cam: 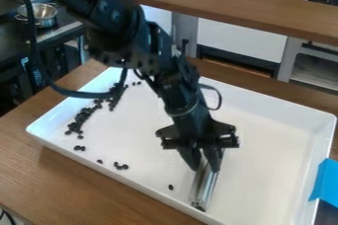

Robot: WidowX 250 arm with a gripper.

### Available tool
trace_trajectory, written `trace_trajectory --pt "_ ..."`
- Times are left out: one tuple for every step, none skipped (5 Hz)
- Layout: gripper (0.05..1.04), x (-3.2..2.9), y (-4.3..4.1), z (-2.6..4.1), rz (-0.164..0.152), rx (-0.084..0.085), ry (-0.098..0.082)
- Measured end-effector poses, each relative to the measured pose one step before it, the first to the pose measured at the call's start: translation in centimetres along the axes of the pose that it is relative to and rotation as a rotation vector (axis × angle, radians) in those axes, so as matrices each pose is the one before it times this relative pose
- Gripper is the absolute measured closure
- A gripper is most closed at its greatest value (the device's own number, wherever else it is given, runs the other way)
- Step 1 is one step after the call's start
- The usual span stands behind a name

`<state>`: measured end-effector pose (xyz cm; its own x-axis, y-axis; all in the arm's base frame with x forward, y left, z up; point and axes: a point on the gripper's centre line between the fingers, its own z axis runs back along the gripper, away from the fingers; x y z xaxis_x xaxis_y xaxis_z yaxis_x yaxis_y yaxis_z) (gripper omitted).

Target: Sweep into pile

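Note:
The black gripper (205, 168) hangs over the front middle of the white tray (267, 155), shut on a shiny, silvery bar-like tool (206, 188). The tool slants down from the fingertips to near the tray's front wall. Most of the small dark pieces (81, 118) form a long, loose band along the tray's left side, partly behind the arm's cable. Several more are scattered near the front wall, with a small group (121, 166) left of the gripper and one single piece (171, 187) just left of the tool.
The tray's raised walls surround the work area on a wooden table (79, 184). Blue tape (324, 182) covers part of the right wall. A wooden shelf (231, 7) runs across the back, and a metal pot (41, 15) stands at the upper left.

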<state>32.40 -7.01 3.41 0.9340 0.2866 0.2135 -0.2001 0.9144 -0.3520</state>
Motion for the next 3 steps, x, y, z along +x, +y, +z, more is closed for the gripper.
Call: trace_trajectory --pt "0.745 -0.221 0.591 -0.234 -0.0158 0.0222 -0.0121" --pt "0.745 -0.058 0.974 -0.01 -0.0379 0.0431 -0.0043" --pt "0.745 0.213 0.954 0.193 -0.0404 0.0488 0.0156"
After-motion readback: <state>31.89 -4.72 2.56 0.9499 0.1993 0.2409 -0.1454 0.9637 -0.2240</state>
